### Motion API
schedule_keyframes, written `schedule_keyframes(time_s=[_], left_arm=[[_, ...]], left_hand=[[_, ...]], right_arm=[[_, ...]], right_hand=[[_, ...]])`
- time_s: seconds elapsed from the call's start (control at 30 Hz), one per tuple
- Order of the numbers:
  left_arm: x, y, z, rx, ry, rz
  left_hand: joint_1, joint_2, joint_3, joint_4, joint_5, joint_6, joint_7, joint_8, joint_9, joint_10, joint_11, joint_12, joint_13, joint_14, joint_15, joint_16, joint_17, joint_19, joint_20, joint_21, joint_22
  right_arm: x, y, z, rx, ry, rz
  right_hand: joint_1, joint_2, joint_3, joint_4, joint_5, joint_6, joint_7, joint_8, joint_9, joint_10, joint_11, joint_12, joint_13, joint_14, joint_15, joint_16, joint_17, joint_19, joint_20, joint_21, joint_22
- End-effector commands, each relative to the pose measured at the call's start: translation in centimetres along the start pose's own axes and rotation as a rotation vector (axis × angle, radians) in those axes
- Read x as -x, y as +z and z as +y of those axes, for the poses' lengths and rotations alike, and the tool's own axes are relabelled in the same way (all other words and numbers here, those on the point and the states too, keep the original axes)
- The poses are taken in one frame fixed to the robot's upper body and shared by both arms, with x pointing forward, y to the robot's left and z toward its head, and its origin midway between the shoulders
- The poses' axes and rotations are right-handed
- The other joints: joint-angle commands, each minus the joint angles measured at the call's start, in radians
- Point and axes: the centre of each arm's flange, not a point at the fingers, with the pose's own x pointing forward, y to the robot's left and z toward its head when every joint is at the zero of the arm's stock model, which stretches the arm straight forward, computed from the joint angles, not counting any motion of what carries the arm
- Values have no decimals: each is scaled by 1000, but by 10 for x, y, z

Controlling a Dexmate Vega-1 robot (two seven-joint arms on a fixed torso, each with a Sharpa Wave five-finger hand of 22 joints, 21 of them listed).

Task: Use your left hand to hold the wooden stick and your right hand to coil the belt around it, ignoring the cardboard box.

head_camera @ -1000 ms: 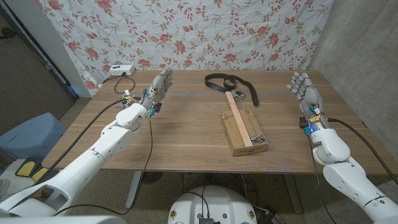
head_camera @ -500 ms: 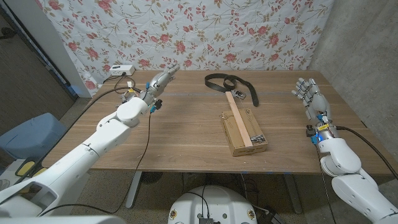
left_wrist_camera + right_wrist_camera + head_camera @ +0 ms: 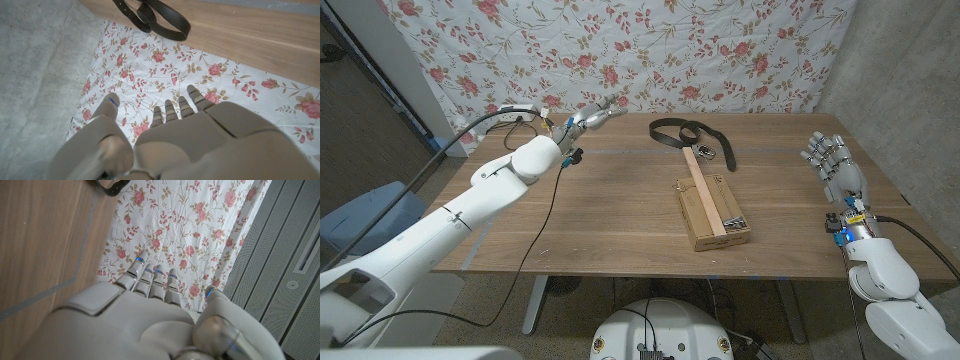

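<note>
A long wooden stick (image 3: pixel 707 191) lies lengthwise on top of a flat cardboard box (image 3: pixel 712 212) right of the table's middle. A dark belt (image 3: pixel 686 134) lies loosely looped at the far side, its buckle end by the stick's far tip; the belt (image 3: pixel 152 15) also shows in the left wrist view. My left hand (image 3: pixel 591 117) is raised over the far left part of the table, fingers stretched toward the belt, holding nothing; it (image 3: pixel 165 140) is seen from behind in the left wrist view. My right hand (image 3: pixel 836 166) stands upright, open and empty, over the right edge; the right wrist view shows its palm (image 3: pixel 145 315).
The wooden table (image 3: pixel 620 215) has bare room on its left half and front. A white power strip (image 3: pixel 516 112) with a cable lies at the far left corner. A floral cloth (image 3: pixel 620 50) hangs behind. A blue bin (image 3: pixel 365 215) stands on the floor left.
My left hand has swung from upright near the left edge toward the far side, fingers now pointing at the belt. My right hand has drifted right and nearer. Stick, box and belt are unmoved.
</note>
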Motion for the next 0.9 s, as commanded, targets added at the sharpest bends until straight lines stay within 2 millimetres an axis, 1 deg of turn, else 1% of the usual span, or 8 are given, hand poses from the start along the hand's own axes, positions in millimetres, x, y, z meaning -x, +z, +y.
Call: schedule_keyframes(time_s=[0.03,0.13,0.3,0.37,0.5,0.63,0.77,0.9], left_arm=[[-21,34,11,-265,-84,32],[-25,42,11,-330,-104,41],[-32,53,11,-428,-129,53],[-34,58,11,-470,-139,56],[-38,69,10,-558,-163,60],[-43,81,10,-649,-195,57],[-50,95,9,-749,-226,45],[-56,110,7,-853,-260,29]], left_hand=[[38,1,12,-29,-4,12,-15,5,5,15,-16,0,4,9,-8,-5,1,10,-9,3,1],[65,2,19,-46,-6,21,-27,6,6,23,-26,-2,4,12,-12,-8,1,18,-15,2,1],[97,2,27,-61,-6,39,-41,10,6,32,-34,-3,4,14,-19,-11,0,25,-17,1,0],[119,4,33,-68,-4,45,-50,10,6,35,-39,-5,4,13,-23,-13,0,30,-20,-1,0],[156,9,44,-74,0,47,-60,7,6,47,-48,-5,5,14,-27,-15,0,37,-19,-3,-1],[201,13,55,-77,3,60,-77,10,7,59,-52,-6,5,17,-30,-16,0,42,-17,-8,-2],[234,4,59,-79,5,81,-81,16,8,67,-54,-8,5,17,-29,-18,-1,48,-14,-11,-2],[265,-28,51,-81,8,84,-87,16,9,68,-55,-13,6,14,-32,-19,0,53,-12,-16,-3]], right_arm=[[6,9,-4,35,46,2],[3,11,-4,55,47,13],[-14,10,1,85,88,47],[-21,9,3,86,104,52],[-30,10,6,87,119,51],[-35,11,9,90,130,48],[-36,11,9,90,129,42],[-35,12,10,86,113,40]], right_hand=[[4,-5,0,-9,7,9,-2,6,1,12,-3,9,4,15,4,5,4,9,6,-3,2],[5,-5,1,-11,7,10,-2,5,1,13,-3,8,4,19,6,5,4,12,9,-4,2],[17,-6,5,-22,7,7,-8,1,1,12,2,4,4,20,8,2,3,12,30,-10,3],[20,-6,6,-25,7,6,-12,0,1,9,2,2,4,18,12,0,3,10,32,-12,3],[25,-5,8,-29,7,5,-16,-1,1,6,2,0,5,18,16,-1,3,10,34,-15,3],[29,-5,10,-33,7,6,-17,-2,1,6,3,-1,5,18,17,-2,3,10,34,-17,3],[31,-4,11,-35,6,6,-19,-2,1,6,2,-1,5,18,16,-3,4,11,34,-19,3],[32,-3,12,-36,6,5,-19,-3,2,9,4,-1,5,20,16,-3,4,11,34,-21,3]])
